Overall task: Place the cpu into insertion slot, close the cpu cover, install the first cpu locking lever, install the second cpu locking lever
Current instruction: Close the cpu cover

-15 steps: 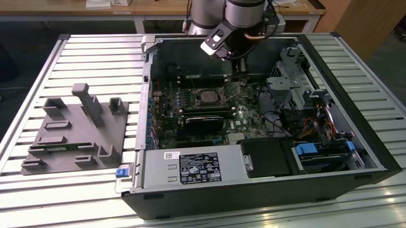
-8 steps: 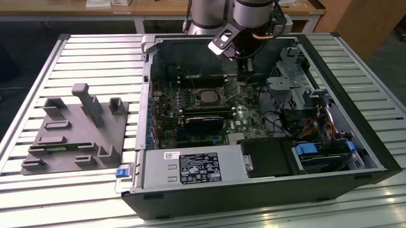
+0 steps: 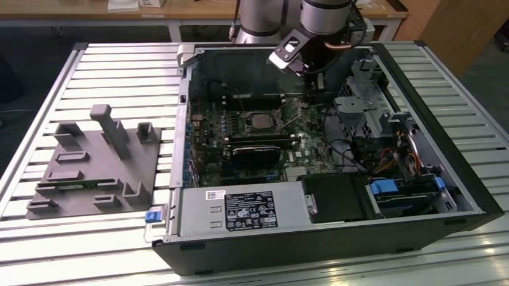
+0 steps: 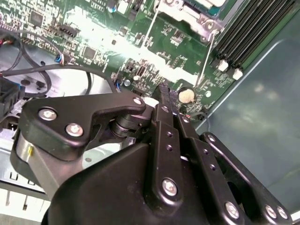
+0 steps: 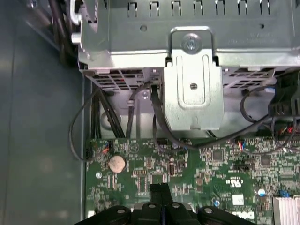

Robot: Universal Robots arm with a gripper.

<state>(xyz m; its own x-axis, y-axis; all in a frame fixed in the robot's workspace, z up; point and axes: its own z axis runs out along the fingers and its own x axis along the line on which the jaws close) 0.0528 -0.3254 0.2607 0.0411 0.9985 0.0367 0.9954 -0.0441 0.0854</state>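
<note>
Fingers (image 4: 162, 101) clenched on nothing, hanging over the green board (image 5: 197, 164) inside the open computer case (image 3: 318, 250).

I see them pressed together near the coin battery (image 5: 117, 163) in both wrist views. The second wrist view adds two thin lever rods (image 4: 205, 61) standing free beside the insertion slot (image 3: 278, 113), where the cpu (image 3: 261, 121) lies framed by the cpu cover (image 3: 247, 121). In the exterior view a grey fixture (image 3: 95, 173) sits on the bench (image 3: 119, 65), outside the case.
</note>
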